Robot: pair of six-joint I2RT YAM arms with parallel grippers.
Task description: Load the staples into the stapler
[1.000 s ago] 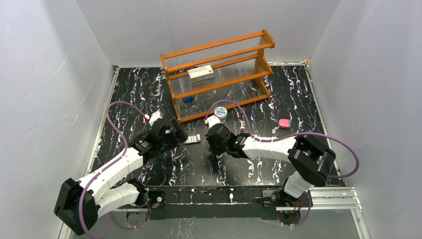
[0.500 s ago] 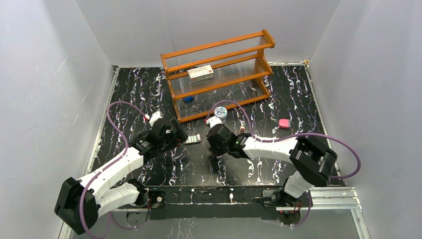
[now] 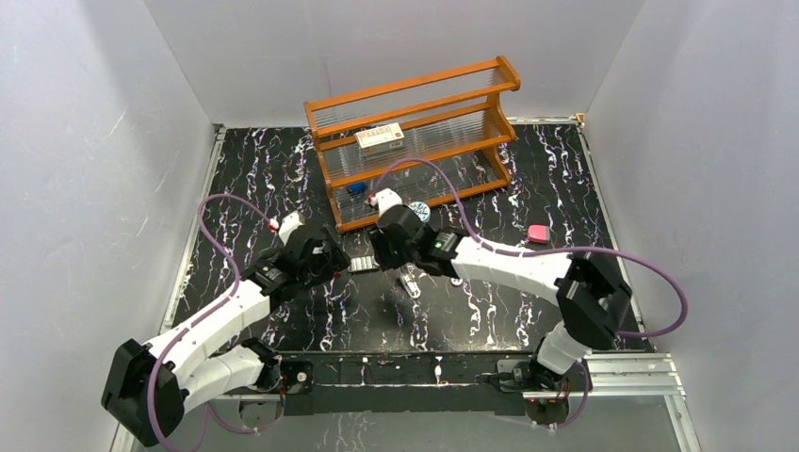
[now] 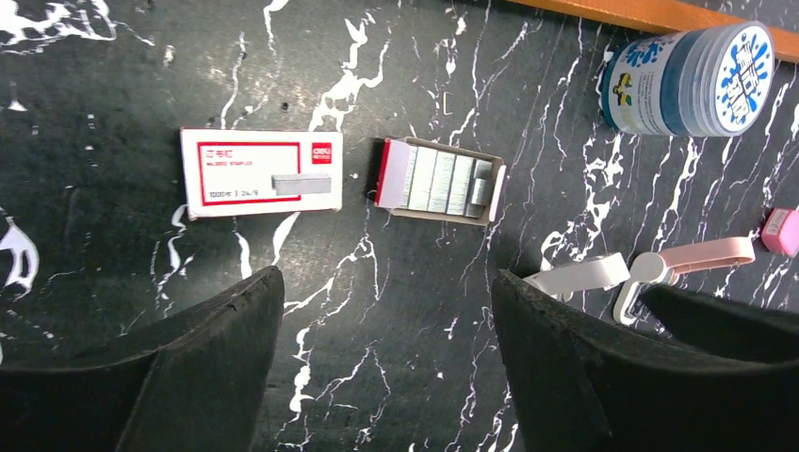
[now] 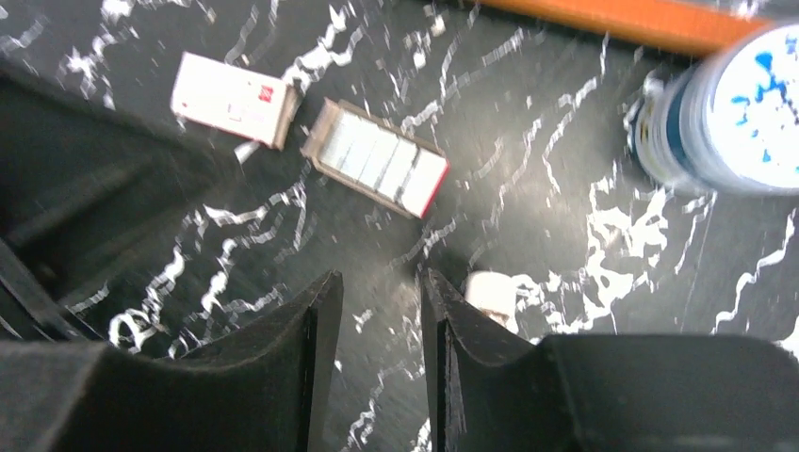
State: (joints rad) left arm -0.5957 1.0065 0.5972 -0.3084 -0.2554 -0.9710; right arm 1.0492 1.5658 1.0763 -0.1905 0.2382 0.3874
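The staples (image 4: 443, 181) are grey strips lying in a small open cardboard tray on the black marble table; they also show in the right wrist view (image 5: 377, 160) and the top view (image 3: 363, 264). The stapler (image 3: 410, 281) lies swung open to the tray's right, with a white arm (image 4: 579, 276) and a pinkish arm. My left gripper (image 4: 386, 282) is wide open and empty, hovering just short of the tray (image 3: 336, 264). My right gripper (image 5: 377, 282) is narrowly open and empty, above the table between tray and stapler (image 3: 384, 259). The stapler's white end (image 5: 492, 294) shows beside its right finger.
The red-and-white box sleeve (image 4: 259, 172) lies left of the tray. A blue-and-white round tub (image 4: 688, 66) stands behind the stapler. An orange shelf rack (image 3: 415, 132) at the back carries a larger red-and-white box (image 3: 380, 139). A small pink block lies at the right.
My right gripper has lifted off the stapler and moved back and to the left, leaving the stapler uncovered on the table. The left arm has barely moved.
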